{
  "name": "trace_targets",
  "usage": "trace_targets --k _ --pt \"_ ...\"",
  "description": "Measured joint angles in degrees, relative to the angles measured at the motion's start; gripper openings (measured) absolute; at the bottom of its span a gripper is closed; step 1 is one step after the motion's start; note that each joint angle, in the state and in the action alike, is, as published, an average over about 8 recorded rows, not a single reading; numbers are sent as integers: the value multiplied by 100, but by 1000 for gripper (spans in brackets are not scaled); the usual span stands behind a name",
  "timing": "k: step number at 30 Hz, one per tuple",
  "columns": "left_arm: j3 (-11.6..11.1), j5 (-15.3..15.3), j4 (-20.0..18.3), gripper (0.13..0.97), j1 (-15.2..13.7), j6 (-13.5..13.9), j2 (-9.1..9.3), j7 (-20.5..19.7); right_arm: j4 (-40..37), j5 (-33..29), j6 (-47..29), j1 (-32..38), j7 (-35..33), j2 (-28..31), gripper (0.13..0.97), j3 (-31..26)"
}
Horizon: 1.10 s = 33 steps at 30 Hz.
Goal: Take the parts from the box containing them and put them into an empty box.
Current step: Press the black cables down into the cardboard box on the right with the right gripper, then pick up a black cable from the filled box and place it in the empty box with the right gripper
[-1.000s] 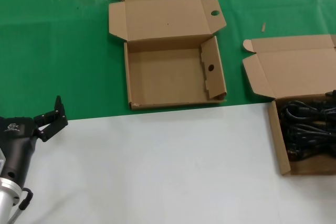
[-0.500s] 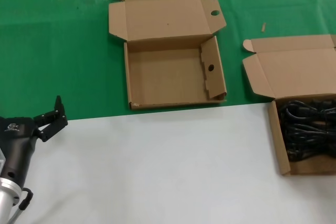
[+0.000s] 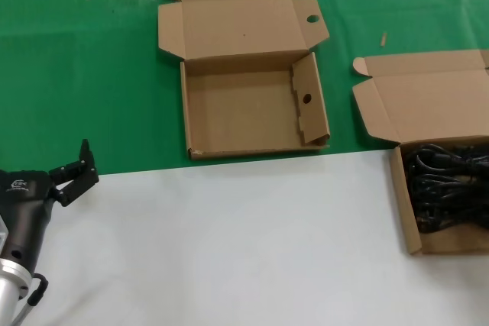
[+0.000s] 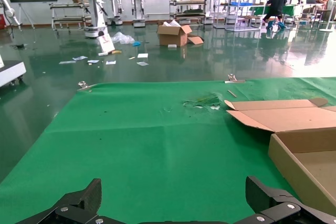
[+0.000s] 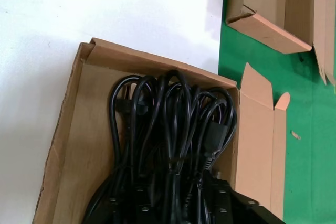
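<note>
Cables [image 3: 451, 188] lie tangled in the source box [image 3: 405, 211] at the frame's right edge; the empty box [image 3: 248, 116] sits upper centre, nothing in it. Left gripper [image 3: 72, 172] waits lower left, fingers spread wide. Right gripper hangs just above the cables in its wrist view; spread cannot be told. Step: first pickup, not yet made. Next move needs closing on 1 bundle. Gripper housing marking illegible.

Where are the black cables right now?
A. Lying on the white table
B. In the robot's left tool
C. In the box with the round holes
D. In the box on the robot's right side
D: the black cables lie piled in the plain-lid box on the right, and the box with holes holds nothing.
</note>
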Motion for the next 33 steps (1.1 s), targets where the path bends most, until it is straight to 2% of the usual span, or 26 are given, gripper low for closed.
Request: trace_targets --k 10,21,26,33 --pt "0 0 0 966 0 0 0 0 27 -8 78 -145 82 56 248 95" --pt "0 0 0 966 0 0 0 0 154 115 229 -439 109 176 193 347" --pt "0 0 0 966 0 0 0 0 549 107 283 -865 332 248 192 842" --pt "0 1 0 966 0 0 0 0 1437 110 178 -1653 637 106 189 1897"
